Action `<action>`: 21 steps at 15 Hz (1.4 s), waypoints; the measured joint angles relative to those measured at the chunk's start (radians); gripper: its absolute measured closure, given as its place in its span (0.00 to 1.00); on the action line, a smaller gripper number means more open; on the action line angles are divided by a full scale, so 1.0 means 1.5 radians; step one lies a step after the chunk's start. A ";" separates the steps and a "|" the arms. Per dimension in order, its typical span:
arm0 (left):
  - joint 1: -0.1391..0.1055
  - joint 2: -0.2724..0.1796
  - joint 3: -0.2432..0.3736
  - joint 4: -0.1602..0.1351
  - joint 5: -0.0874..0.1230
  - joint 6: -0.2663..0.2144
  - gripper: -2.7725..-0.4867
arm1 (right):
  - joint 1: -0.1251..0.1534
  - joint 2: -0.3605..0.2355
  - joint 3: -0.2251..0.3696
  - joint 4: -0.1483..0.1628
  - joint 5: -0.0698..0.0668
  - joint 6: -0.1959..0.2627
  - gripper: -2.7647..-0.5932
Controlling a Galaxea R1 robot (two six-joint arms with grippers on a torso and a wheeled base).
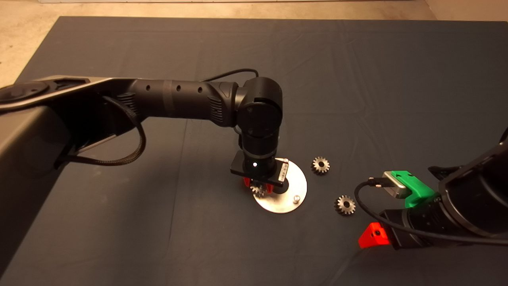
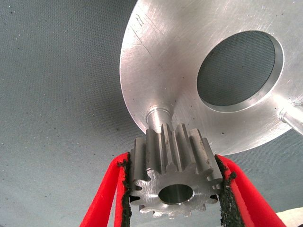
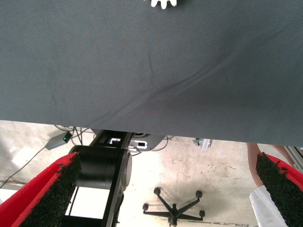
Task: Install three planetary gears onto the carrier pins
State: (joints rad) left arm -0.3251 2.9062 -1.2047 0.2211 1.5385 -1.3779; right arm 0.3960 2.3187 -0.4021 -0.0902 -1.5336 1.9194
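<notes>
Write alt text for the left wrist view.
The left gripper grips a gear between its red fingers, just above a pin at the rim of the disc. A second pin shows past the disc's central hole, with dark mat around.

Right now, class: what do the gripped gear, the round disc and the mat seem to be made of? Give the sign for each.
The gear held in the left gripper: probably steel, grey, with machined teeth and a dull sheen.
The disc: bright metal, perhaps aluminium, brushed, showing fine scratches and glare.
The mat: dark woven fabric, matte; its weave and creases show.
</notes>
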 joint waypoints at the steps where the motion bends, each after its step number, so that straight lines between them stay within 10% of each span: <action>1: 0.000 0.000 0.000 0.000 0.000 0.000 0.80 | 0.000 0.000 0.000 0.000 0.000 0.000 0.01; 21: -0.007 -0.028 0.042 0.028 -0.008 -0.022 0.80 | 0.000 0.000 0.000 0.000 0.000 0.000 0.01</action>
State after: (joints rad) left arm -0.3351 2.8647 -1.1421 0.2630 1.5264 -1.4109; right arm 0.3960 2.3187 -0.4021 -0.0902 -1.5336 1.9194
